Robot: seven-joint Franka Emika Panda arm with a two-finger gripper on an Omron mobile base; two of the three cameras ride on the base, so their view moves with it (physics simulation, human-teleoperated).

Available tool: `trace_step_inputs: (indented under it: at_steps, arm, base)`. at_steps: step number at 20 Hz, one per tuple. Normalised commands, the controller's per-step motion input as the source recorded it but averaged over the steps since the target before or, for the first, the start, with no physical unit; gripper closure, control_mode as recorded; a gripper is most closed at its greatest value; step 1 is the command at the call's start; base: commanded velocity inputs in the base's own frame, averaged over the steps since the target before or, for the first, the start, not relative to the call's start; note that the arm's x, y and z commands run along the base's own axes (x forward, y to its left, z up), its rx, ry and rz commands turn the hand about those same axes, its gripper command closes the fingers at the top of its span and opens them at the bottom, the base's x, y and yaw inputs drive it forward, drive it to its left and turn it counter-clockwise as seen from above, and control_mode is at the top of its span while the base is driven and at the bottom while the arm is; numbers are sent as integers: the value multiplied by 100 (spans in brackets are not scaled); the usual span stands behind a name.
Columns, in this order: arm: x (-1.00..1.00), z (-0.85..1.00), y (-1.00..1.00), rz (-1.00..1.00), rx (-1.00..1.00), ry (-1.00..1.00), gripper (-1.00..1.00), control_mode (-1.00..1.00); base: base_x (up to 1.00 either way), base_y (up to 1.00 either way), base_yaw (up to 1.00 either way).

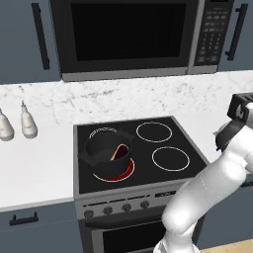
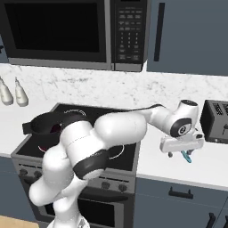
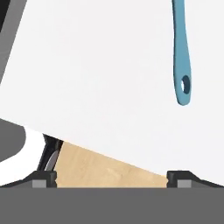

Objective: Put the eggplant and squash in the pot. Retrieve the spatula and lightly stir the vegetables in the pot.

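Observation:
The dark pot [image 1: 105, 152] stands on the front-left burner of the stove [image 1: 168, 138]. Inside it lie the dark purple eggplant [image 1: 122, 147] and the tan squash [image 1: 114, 154], touching each other. In the right base view the arm hides only the right part of the pot [image 2: 41, 123]. The teal spatula [image 3: 180, 52] lies flat on the white counter to the right of the stove, its holed handle end toward the counter's front edge. My gripper [image 2: 180, 154] hangs open just above the counter beside the spatula [image 2: 186, 156]. In the hand view the gripper [image 3: 111, 180] holds nothing, and the spatula lies off to the upper right.
A black toaster [image 2: 217, 121] stands on the counter just right of and behind the hand. Two pale bottles [image 1: 28, 124] stand on the counter to the left of the stove. A microwave [image 1: 128, 34] hangs above the burners. The counter's front edge runs close under the fingers.

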Motion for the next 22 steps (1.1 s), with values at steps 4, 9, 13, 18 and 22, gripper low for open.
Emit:
trace_step_inputs:
  at_steps: [4, 9, 13, 18, 22]
  arm:
    - [12, -62, 0, 0, 0, 0, -100, -100]
    - [8, -45, -1, 0, -4, 0, -100, -100]
    - [7, -31, -2, 0, -5, 0, -100, -100]
    - [0, -42, 0, 0, -9, -5, -100, -100]
    - [0, -27, -6, 1, -8, -16, -100, -100]
  base:
    - [0, 0, 0]
    - [0, 0, 0]
    - [0, 0, 0]
    - [0, 0, 0]
    - [0, 0, 0]
